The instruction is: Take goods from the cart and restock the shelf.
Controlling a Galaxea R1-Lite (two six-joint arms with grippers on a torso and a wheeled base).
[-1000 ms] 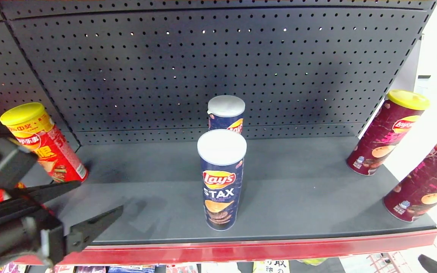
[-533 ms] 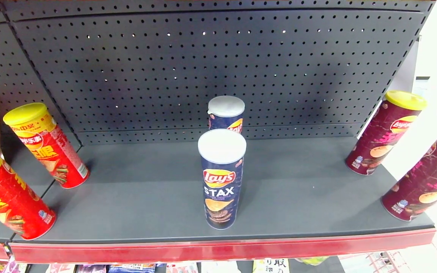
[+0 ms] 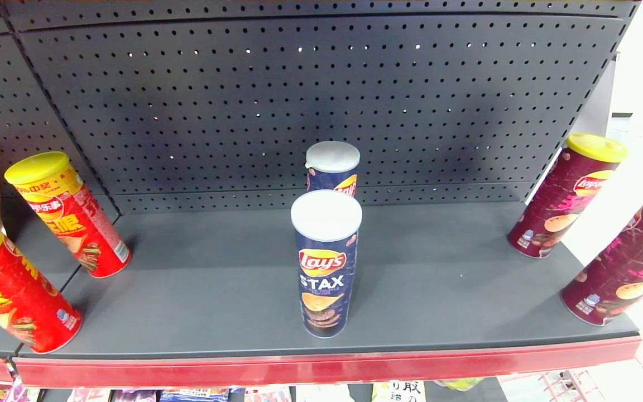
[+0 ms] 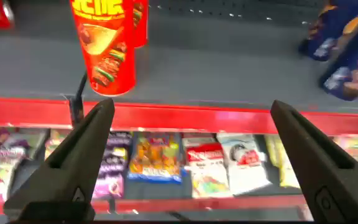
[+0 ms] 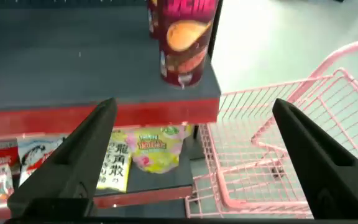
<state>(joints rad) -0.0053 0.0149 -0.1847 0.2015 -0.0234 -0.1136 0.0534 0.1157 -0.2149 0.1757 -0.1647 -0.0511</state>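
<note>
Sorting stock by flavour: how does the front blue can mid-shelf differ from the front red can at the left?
The front blue can has a dark blue body; the front red can is red. The blue can's lid is white, the red can's yellow. Both are tall round lidded tubes standing on the grey shelf, near its front edge.
</note>
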